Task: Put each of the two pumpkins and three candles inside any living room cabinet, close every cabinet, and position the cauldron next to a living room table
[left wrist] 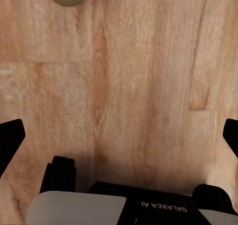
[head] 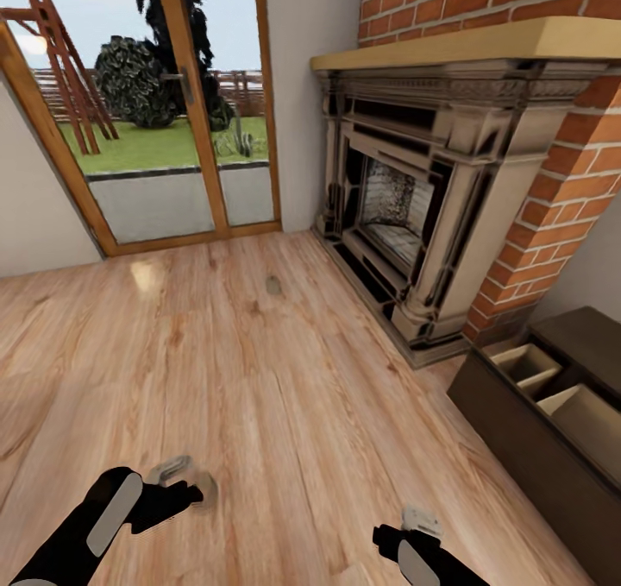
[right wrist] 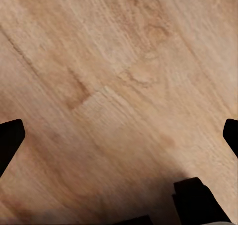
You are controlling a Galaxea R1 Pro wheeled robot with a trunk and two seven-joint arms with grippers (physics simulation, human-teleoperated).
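Ahead, a candle (head: pixel 273 286) lies on the floor (head: pixel 285 413) before the fireplace (head: pixel 414 198).

- a home living room, rendered in simulation
- ornate beige fireplace surround (head: pixel 414 198) set in a red brick chimney breast (head: pixel 552 180)
- pale wood plank floor (head: pixel 259 379)
- glazed wooden patio doors (head: pixel 172 111) onto a lawn
- low dark-brown cabinet (head: pixel 535 431), drawers open
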